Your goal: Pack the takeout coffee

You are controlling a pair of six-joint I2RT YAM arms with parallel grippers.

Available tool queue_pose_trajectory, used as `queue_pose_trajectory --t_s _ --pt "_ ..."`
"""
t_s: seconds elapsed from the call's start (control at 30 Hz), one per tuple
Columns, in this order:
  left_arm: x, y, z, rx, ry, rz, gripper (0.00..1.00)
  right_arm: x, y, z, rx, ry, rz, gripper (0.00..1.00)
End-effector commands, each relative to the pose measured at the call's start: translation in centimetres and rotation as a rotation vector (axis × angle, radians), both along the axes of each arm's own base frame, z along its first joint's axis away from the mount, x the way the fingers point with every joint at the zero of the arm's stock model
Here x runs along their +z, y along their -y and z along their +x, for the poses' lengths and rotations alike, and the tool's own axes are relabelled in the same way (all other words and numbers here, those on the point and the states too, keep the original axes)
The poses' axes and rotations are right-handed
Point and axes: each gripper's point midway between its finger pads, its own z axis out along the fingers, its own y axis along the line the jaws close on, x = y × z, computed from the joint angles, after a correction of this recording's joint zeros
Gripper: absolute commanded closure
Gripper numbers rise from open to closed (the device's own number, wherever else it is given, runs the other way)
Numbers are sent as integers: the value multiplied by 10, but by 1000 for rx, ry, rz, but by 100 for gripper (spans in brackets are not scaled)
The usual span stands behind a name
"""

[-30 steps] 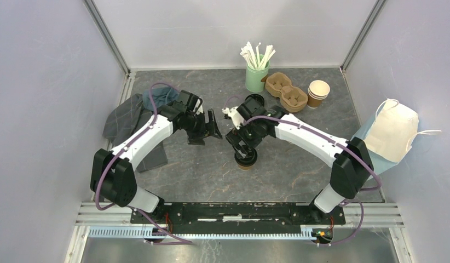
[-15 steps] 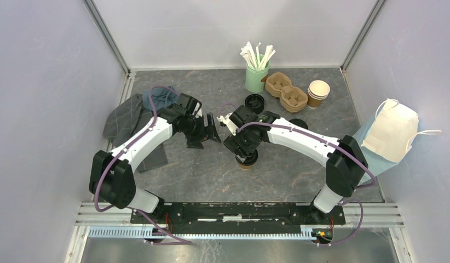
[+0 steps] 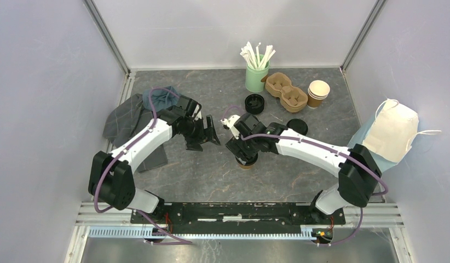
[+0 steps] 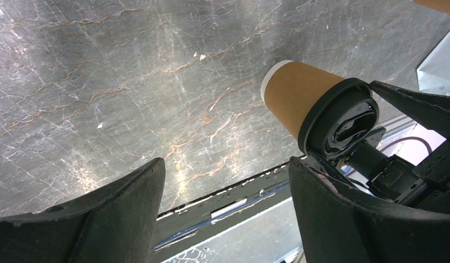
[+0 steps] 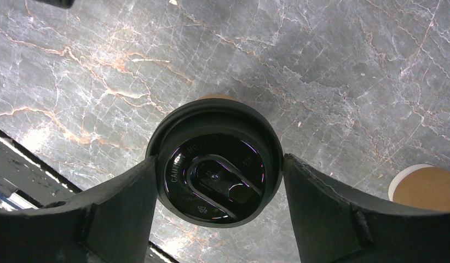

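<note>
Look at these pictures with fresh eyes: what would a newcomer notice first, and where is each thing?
The lidded brown cup at mid-table stands out, the right gripper straddling its black lid from above. Just left of it the left gripper hangs open and empty. At the back, a green cup of white sticks sits beside a cardboard cup carrier.

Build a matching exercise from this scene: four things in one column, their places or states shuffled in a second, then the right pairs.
Things:
1. lidded cup
2. green holder
3. cardboard carrier
4. grey cloth

Places or states:
A. lying at the far left
B. holds white sticks
C. between the fingers of the right gripper
D. empty, beside the lidless cups

Pairs: 1-C, 2-B, 3-D, 4-A
</note>
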Motion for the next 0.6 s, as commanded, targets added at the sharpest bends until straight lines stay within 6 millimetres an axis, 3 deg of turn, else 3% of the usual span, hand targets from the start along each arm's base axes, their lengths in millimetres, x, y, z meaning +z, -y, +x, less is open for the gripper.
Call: queue_pose_trajectory --t_s 0.0,0.17,0.23,0.33,0.47,0.57 --pt "7 -2 1 -27 53 -4 11 -78 74 -30 -54 -131 -354 28" --pt "10 -2 2 -23 61 -10 11 -18 43 4 -84 -9 -239 29" --pt "10 -2 2 -22 60 -10 11 -5 40 19 -120 31 -219 29" --pt "13 2 5 -20 66 -30 11 -1 49 39 -201 57 -190 29" --pt "21 22 6 -55 53 -140 11 2 61 55 -247 67 -146 28" --pt "24 47 8 -94 10 -279 10 1 42 46 -116 3 -25 26"
